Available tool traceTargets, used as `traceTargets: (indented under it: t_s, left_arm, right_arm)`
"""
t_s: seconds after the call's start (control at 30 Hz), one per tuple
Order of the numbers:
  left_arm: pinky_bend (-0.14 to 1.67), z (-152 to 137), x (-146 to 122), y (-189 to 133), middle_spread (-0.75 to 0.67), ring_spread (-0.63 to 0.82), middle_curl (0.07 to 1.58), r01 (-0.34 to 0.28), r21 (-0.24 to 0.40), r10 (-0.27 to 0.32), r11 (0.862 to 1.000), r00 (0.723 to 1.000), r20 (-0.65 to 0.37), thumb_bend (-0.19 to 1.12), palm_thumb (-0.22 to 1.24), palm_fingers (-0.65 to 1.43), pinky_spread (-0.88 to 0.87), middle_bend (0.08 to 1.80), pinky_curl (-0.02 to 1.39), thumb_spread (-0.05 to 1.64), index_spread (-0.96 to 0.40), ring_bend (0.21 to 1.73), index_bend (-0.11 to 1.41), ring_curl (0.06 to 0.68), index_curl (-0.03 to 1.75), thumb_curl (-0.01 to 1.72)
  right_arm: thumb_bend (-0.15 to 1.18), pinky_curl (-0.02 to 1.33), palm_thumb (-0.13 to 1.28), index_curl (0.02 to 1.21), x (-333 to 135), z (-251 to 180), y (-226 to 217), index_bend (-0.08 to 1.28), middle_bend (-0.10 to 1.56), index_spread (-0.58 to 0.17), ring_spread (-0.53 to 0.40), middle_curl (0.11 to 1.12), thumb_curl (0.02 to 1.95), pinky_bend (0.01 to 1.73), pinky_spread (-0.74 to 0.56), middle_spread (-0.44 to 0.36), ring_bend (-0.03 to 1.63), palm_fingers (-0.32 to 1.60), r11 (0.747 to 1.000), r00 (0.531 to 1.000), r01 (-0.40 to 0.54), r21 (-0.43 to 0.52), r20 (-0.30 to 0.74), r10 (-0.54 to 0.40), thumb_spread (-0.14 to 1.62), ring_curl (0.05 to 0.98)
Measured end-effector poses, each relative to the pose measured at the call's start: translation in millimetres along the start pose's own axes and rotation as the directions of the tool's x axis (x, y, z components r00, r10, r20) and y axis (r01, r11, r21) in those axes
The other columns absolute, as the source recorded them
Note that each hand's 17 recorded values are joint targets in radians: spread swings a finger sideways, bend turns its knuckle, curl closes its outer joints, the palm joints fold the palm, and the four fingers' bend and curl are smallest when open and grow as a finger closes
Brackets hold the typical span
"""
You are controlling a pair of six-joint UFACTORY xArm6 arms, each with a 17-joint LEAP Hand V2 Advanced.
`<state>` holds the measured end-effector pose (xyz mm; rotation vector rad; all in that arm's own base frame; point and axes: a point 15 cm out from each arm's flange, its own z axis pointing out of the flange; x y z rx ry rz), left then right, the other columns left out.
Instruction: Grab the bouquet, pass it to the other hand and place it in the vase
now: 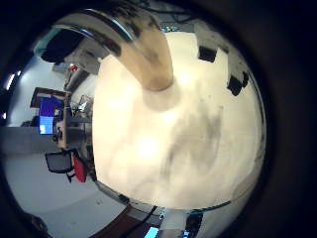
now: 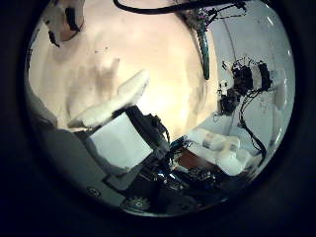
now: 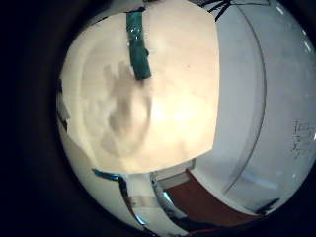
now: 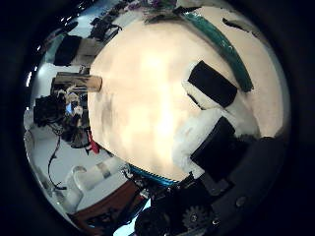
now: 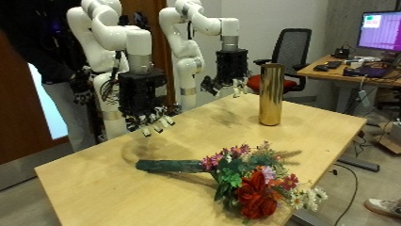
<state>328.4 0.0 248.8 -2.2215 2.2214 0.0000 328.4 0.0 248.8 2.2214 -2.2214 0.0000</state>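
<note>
The bouquet (image 5: 245, 174), red and pink flowers with dark green wrapped stems, lies on the wooden table (image 5: 113, 184) near its front edge. The tall gold vase (image 5: 269, 94) stands upright at the table's far side. My right hand (image 5: 148, 102) hangs open above the table, behind the stem end and holding nothing. My left hand (image 5: 230, 73) hangs open beside the vase, away from it. The vase fills part of the left little finger side palm view (image 1: 149, 55). The stems show in the right little finger side palm view (image 3: 136, 49). The bouquet shows in the right thumb side palm view (image 4: 224, 34).
An office chair (image 5: 291, 52) and a desk with a monitor (image 5: 380, 28) stand behind the table. The flower heads lie close to the table's front corner edge.
</note>
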Motion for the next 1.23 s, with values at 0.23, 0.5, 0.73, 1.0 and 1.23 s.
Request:
traceTargets:
  t_s: [0.23,0.5,0.73,1.0,1.23]
  left_arm:
    - [0.27,0.0,0.0,0.0,-0.53,-0.51,0.63,0.0,0.0,0.0,1.0,1.0,0.0,-0.03,0.53,0.56,-0.29,0.73,0.35,0.94,-0.36,0.82,0.4,0.317,0.56,0.3]
    - [0.4,0.0,0.0,0.0,-0.52,-0.54,0.62,0.0,0.0,0.0,1.0,1.0,0.0,-0.03,0.54,0.68,-0.5,0.64,0.37,0.92,-0.38,0.86,0.26,0.351,0.6,0.31]
    - [0.38,0.0,0.0,0.0,-0.52,-0.54,0.63,0.0,0.0,0.0,1.0,1.0,0.0,-0.03,0.56,0.69,-0.55,0.61,0.37,0.9,-0.38,0.85,0.2,0.361,0.65,0.32]
    - [0.4,0.0,0.0,0.0,-0.53,-0.54,0.65,0.0,0.0,0.0,1.0,1.0,0.0,-0.03,0.57,0.69,-0.57,0.59,0.36,0.9,-0.38,0.8,0.18,0.358,0.7,0.32]
    - [0.42,0.0,0.0,0.0,-0.55,-0.54,0.66,0.0,0.0,0.0,1.0,1.0,0.0,-0.03,0.57,0.67,-0.58,0.58,0.36,0.9,-0.38,0.8,0.18,0.369,0.72,0.32]
  right_arm:
    - [-0.01,-0.01,0.71,0.47,0.0,0.0,0.0,0.3,0.28,-0.43,-0.159,0.38,0.34,0.6,0.03,-0.128,0.7,0.61,1.0,1.0,0.0,0.0,0.0,0.0,1.36,0.185]
    - [-0.01,-0.01,0.73,0.48,0.0,0.0,0.0,0.32,0.26,-0.422,-0.137,0.38,0.36,0.6,0.08,-0.128,0.66,0.59,1.0,1.0,0.0,0.0,0.0,0.0,1.34,0.167]
    - [-0.01,-0.01,0.75,0.48,0.0,0.0,0.0,0.32,0.24,-0.42,-0.134,0.37,0.36,0.58,0.09,-0.134,0.65,0.58,1.0,1.0,0.0,0.0,0.0,0.0,1.34,0.157]
    - [-0.01,-0.01,0.77,0.48,0.0,0.0,0.0,0.32,0.23,-0.423,-0.132,0.37,0.37,0.56,0.09,-0.152,0.63,0.59,1.0,1.0,0.0,0.0,0.0,0.0,1.33,0.147]
    - [-0.01,-0.01,0.78,0.48,0.0,0.0,0.0,0.32,0.21,-0.425,-0.131,0.37,0.37,0.56,0.08,-0.169,0.61,0.59,1.0,1.0,0.0,0.0,0.0,0.0,1.32,0.14]
